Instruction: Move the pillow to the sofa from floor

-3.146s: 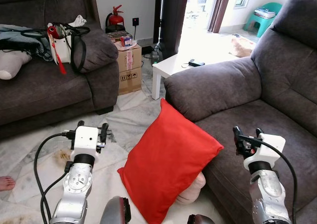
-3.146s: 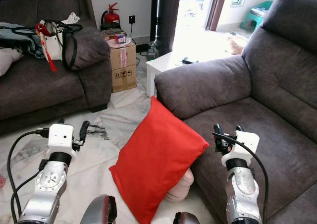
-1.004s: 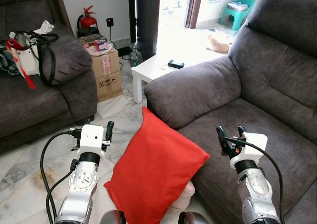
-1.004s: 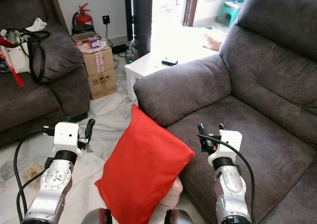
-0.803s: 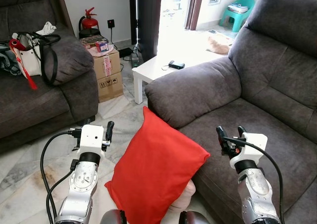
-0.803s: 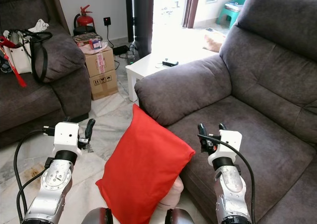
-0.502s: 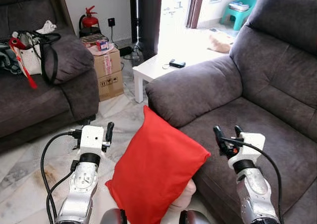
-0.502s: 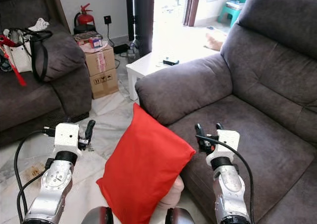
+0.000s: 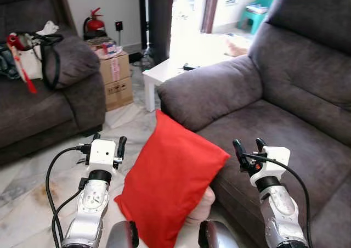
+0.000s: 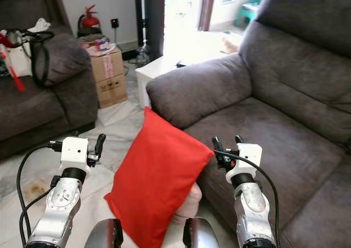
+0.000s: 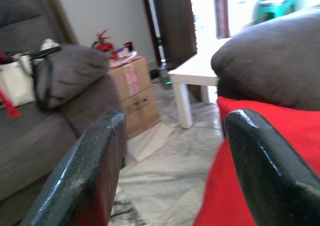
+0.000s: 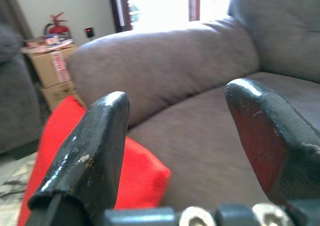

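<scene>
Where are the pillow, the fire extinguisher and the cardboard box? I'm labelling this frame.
pillow [image 9: 170, 174], left eye view, middle of its red face.
fire extinguisher [image 9: 94, 24], left eye view, red body.
cardboard box [image 9: 116, 79], left eye view, front side.

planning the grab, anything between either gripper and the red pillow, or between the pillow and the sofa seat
Nothing visible does. The red pillow leans against the sofa front, with the left gripper and right gripper open on either side of it.

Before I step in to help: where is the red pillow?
On the floor between both hands, the red pillow leans against the grey sofa's front.
</scene>
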You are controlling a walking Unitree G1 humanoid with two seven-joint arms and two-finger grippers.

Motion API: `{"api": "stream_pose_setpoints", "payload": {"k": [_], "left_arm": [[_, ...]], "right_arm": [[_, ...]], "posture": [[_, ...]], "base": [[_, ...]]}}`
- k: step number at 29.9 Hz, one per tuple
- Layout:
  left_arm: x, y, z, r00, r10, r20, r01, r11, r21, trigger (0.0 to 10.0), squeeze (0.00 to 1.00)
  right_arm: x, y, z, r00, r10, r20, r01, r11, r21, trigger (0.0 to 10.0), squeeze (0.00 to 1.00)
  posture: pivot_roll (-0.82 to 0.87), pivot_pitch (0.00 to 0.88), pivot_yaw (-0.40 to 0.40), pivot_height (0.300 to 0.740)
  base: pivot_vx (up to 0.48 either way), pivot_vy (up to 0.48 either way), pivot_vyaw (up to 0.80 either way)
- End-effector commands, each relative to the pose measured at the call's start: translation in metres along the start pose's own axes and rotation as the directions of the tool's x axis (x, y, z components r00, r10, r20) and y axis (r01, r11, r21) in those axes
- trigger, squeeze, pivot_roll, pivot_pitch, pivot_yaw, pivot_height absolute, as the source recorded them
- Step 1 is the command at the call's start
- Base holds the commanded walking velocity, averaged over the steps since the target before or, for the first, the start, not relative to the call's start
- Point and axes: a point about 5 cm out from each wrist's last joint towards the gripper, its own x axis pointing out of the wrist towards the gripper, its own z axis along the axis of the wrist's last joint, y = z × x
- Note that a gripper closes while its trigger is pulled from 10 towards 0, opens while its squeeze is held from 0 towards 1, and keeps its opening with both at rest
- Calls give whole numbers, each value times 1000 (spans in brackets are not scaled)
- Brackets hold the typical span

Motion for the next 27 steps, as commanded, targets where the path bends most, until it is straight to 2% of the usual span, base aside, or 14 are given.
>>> {"api": "stream_pose_setpoints", "payload": {"k": [1,13,18,27], "left_arm": [[2,-5,1,1000,-13,4,13,1000,-3,10000,0],[2,-4,0,1000,1,-5,-1,1000,-17,10000,0],[3,-3,0,1000,6,-3,-6,1000,-18,10000,0],[3,-3,1,1000,8,-1,-8,1000,-20,10000,0]], "right_arm": [[0,-1,2,1000,0,7,0,1000,0,10000,0],[0,5,2,999,45,4,-45,999,-16,10000,0],[0,9,3,997,73,7,-73,997,-19,10000,0],[-1,7,0,998,62,-4,-62,998,-5,10000,0]], "posture": [[-43,0,-54,585],[-37,0,-59,585],[-39,0,-57,585],[-39,0,-60,585]], "base": [[0,0,0],[0,0,0],[0,0,760],[0,0,0]]}}
